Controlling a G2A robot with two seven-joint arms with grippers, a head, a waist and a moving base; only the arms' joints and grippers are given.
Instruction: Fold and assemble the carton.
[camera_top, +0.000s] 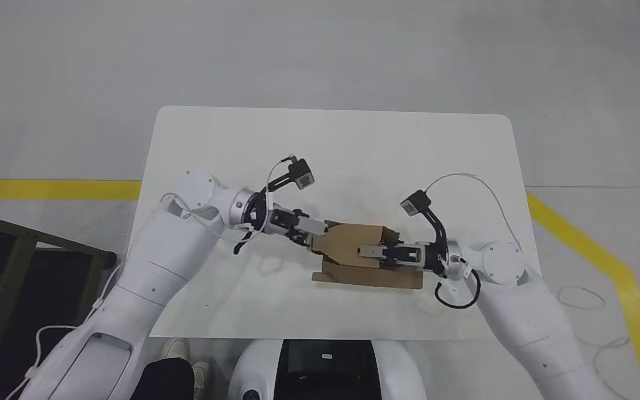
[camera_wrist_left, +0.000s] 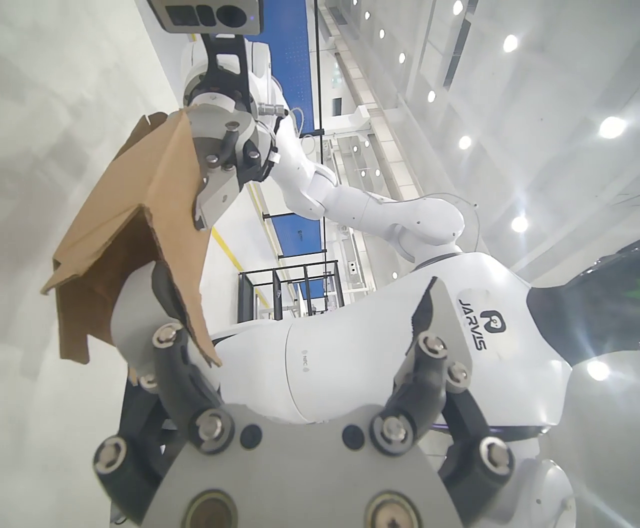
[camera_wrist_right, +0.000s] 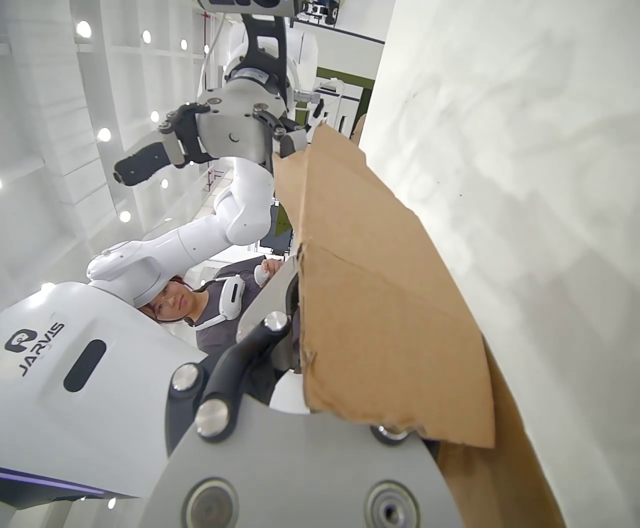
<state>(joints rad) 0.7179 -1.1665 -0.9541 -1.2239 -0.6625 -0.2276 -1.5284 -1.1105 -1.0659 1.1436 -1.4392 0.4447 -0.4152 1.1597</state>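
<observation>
A brown cardboard carton, partly folded, is held up by my right gripper over the front middle of the white table. My left gripper is at its left end and stands open. In the left wrist view one finger sits under a carton flap and the other finger is far out to the side. My right gripper is at the carton's right part, shut on a panel. One of its fingers shows beside the panel; the other is hidden behind the cardboard.
Yellow floor tape runs past both sides of the table. A dark rack stands on the floor to the left. The back half of the table is bare white surface.
</observation>
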